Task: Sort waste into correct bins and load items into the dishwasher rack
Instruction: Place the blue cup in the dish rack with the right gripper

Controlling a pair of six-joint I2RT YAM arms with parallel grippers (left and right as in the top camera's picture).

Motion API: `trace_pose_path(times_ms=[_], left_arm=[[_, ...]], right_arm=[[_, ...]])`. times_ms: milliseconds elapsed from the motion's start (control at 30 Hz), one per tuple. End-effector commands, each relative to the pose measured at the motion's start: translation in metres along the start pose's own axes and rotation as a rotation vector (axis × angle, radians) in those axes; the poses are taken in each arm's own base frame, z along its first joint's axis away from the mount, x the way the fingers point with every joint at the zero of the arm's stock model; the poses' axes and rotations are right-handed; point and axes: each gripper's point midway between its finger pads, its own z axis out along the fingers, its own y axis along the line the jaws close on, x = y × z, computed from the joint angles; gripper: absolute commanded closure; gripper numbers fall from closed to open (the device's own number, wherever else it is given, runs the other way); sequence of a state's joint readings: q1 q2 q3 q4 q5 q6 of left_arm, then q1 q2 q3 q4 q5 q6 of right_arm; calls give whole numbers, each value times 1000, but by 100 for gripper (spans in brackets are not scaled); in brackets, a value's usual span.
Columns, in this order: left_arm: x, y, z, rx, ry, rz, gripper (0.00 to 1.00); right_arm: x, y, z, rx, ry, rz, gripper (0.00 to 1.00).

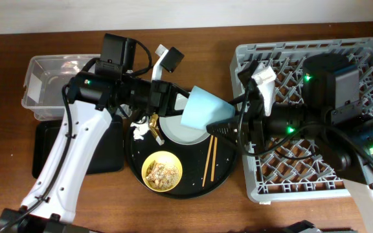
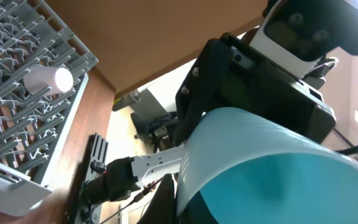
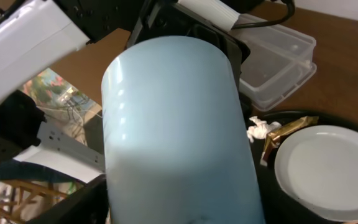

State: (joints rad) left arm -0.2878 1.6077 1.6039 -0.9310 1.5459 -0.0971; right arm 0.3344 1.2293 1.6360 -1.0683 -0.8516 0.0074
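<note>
Jaws: hidden behind the load in both wrist views; cannot tell for either pair whether clamped or apart.
Grippers: left gripper (image 1: pixel 181 98) and right gripper (image 1: pixel 224 127) closing in from opposite sides, each right up against the light-blue cup (image 1: pixel 203 110).
Light-blue cup: up off the surface, tilted, caught between the two grippers, hanging over the right part of the plate (image 1: pixel 172 131).
Plate: pale, flat on the round black tray (image 1: pixel 196 182), partly covered from above by the cup.
Tissue (image 1: pixel 140 131): crumpled, on the round tray just left of the plate.
Wrapper (image 1: pixel 154 123): gold-brown, crinkled, between tissue and plate rim.
Yellow bowl (image 1: pixel 144 172): at the near side of the round tray, holding the food scraps (image 1: pixel 162 171).
Chopsticks (image 1: pixel 208 160): side by side on the round tray, right of the bowl.
Dishwasher rack (image 1: pixel 303 46): right of the round tray, under the right arm.
Pink cup (image 2: pixel 48 79): on its side among the rack's pegs.
Clear tub (image 1: pixel 44 71): far left of the table (image 1: pixel 290 213).
Shallow black tray (image 1: pixel 44 150): just in front of the tub, partly under the left arm.
</note>
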Motion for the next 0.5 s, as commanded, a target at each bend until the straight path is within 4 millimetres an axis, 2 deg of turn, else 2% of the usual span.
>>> trace_pose_path(times_ms=[0, 33, 67, 100, 133, 167, 233, 300, 400, 467], left_arm=[[1, -21, 0, 29, 4, 75, 99], [0, -21, 0, 29, 4, 79, 96], [0, -21, 0, 29, 4, 79, 78], [0, -21, 0, 29, 4, 79, 36], [0, -21, 0, 29, 4, 79, 7], [0, -21, 0, 29, 4, 79, 1], [0, -21, 0, 29, 4, 79, 1], [0, -21, 0, 29, 3, 79, 1], [0, -20, -1, 27, -1, 78, 1], [-1, -20, -2, 25, -3, 78, 1]], right_arm=[[-2, 12, -3, -49, -11, -13, 38], [-2, 12, -3, -49, -12, -13, 45], [-2, 13, -4, -49, -14, -15, 45], [-3, 13, -5, -43, -18, -20, 45], [-4, 13, -10, -8, -33, -36, 45], [-4, 14, -16, 27, -49, -50, 46], [-5, 18, -33, 104, -96, -62, 46], [-3, 12, -52, 231, -141, -33, 46], [15, -17, -98, 566, -218, 131, 45], [38, -40, -135, 809, -260, 288, 45]])
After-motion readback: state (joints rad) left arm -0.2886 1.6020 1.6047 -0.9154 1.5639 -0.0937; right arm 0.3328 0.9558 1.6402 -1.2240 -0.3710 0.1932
